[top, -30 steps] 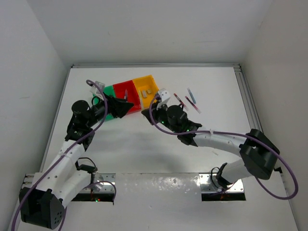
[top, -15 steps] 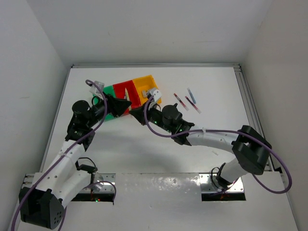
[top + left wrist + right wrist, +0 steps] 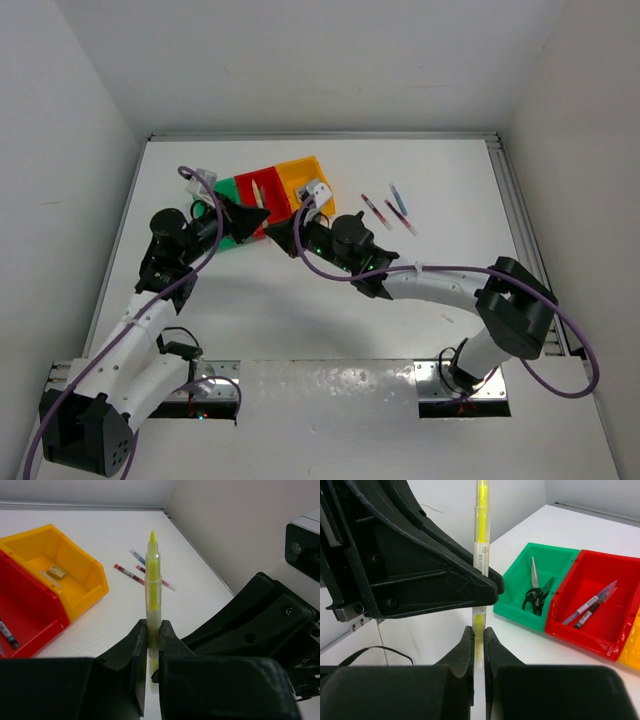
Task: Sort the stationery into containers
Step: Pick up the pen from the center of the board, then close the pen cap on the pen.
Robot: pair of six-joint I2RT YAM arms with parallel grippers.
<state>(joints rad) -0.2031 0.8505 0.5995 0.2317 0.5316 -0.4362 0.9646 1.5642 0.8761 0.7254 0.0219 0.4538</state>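
Left wrist view: my left claw is pinched on a yellow highlighter, fingers pressed to either side of its clear barrel. The tip stands up past them. The lower end shows between my own fingers. Beyond it sits the yellow bin with a tan eraser block inside. The red bin joined to it is cut off by the picture's left edge. Three loose pens lie on the bare table past the bins.

From the right wrist, my right claw also grips the highlighter, low on its barrel, just under the left claw's fingertips. So both claws hold the one marker, upright between them. Its top is cut off by the picture's upper edge. The green bin holds black-handled scissors. The red bin holds two slim pens, and only a sliver of the yellow bin shows.

From above, the bins stand toward the far edge, left of centre, and the loose pens lie to their right. Both claws meet at the bins' near side. My left claw covers much of the green bin. The highlighter shows there as a pale stick.
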